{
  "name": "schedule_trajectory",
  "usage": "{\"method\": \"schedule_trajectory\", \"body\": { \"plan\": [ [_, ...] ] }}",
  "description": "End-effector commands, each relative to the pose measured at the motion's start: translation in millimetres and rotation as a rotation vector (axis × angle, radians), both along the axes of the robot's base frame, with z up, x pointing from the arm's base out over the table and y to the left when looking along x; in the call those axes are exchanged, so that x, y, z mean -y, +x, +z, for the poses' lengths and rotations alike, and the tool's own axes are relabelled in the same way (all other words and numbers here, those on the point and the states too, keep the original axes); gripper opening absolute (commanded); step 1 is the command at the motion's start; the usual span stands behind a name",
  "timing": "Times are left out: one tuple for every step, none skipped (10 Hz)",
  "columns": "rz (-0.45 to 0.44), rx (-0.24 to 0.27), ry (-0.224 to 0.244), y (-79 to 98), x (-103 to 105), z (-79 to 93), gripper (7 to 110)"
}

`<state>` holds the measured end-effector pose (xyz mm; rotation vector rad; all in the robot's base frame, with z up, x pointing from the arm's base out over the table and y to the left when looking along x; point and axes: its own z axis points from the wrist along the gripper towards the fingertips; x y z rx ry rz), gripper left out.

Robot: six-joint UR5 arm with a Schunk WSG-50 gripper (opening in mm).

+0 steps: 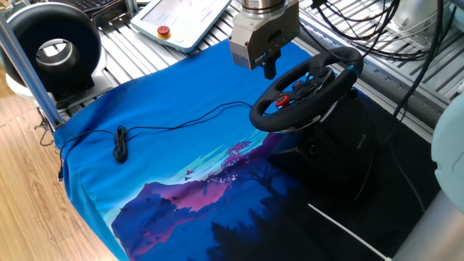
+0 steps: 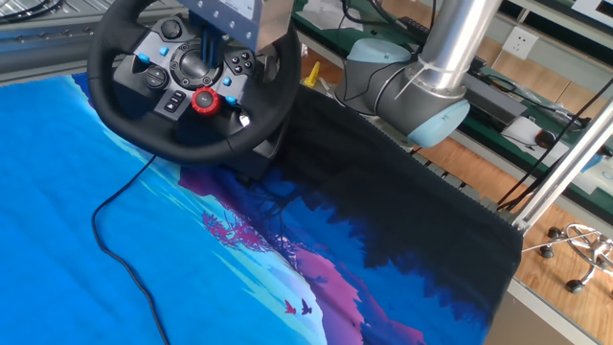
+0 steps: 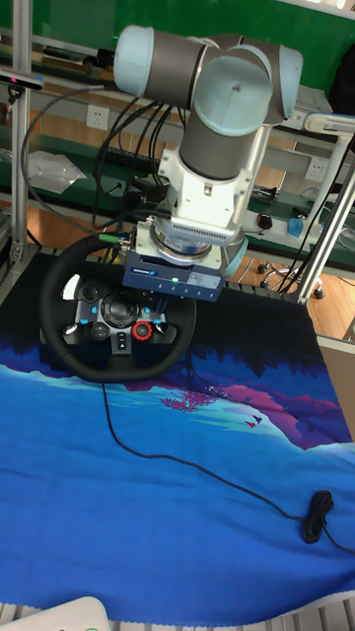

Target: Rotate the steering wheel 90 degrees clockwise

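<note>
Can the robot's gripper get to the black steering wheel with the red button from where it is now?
Probably yes. The gripper hangs just above the black padded steering wheel, close to its rim, and nothing sits between them. The thin black cable lies off to the side on the blue cloth.

The worktop [image 1: 424, 69] is built of ribbed aluminium profiles and is largely covered by a blue cloth [image 1: 145, 163] printed with a purple-and-black mountain scene. On the cloth the steering wheel [image 1: 308, 87] is carried on its black base, and a thin black cable [image 1: 181, 123] is laid across the blue part, ending in a small coiled bundle [image 1: 120, 143]. On the bare profiles beyond the cloth a white pendant [image 1: 181, 18] with a red button is rested.
</note>
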<state>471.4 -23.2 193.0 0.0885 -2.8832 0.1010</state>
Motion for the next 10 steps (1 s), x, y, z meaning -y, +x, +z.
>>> {"method": "schedule_trajectory", "body": {
  "plan": [
    [0.01, -0.03, 0.01, -5.7, -1.2, 3.2, 7],
    [0.008, -0.042, 0.008, -8.0, 1.3, 5.4, 7],
    [0.013, -0.05, 0.021, -9.1, 2.6, 8.5, 7],
    [-0.012, -0.062, 0.056, -12.3, -7.9, 10.3, 7],
    [-0.033, -0.082, 0.094, -17.4, -18.2, 14.9, 7],
    [-0.037, -0.106, 0.093, -24.3, -18.0, 21.8, 7],
    [-0.044, -0.123, 0.093, -29.1, -20.0, 26.0, 7],
    [-0.044, -0.116, 0.092, -27.7, -20.7, 22.9, 7],
    [-0.041, -0.109, 0.101, -25.9, -22.5, 22.3, 7],
    [-0.043, -0.109, 0.11, -25.9, -25.0, 22.4, 7]
  ]
}}
